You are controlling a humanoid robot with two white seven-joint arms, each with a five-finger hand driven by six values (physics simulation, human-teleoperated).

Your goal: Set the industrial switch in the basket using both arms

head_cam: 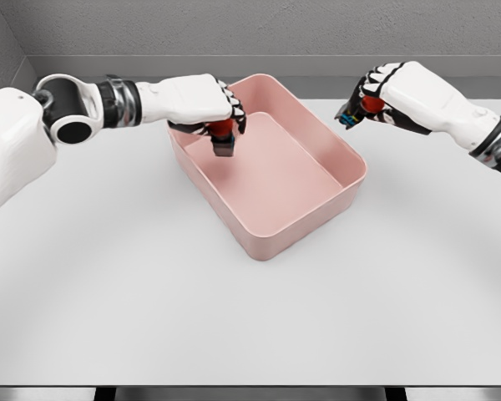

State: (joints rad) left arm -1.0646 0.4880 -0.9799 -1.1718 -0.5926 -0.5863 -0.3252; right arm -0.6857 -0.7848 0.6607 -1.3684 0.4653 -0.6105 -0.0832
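The white worktop (pixel 250 326) lies bare at the near edge. One red-capped industrial switch (pixel 223 138) is gripped by the left hand (pixel 202 104) over the pink basket (pixel 271 238) — inside its far left corner, above the floor. A second switch (pixel 361 109) is clasped in the right hand (pixel 397 96), held outside the basket — beyond its far right rim.

both hands, left (pixel 202 104) and right (pixel 392 96), raised with fingers curled.

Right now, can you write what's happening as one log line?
left hand: holds switch over basket | right hand: holds second switch beside basket, above table
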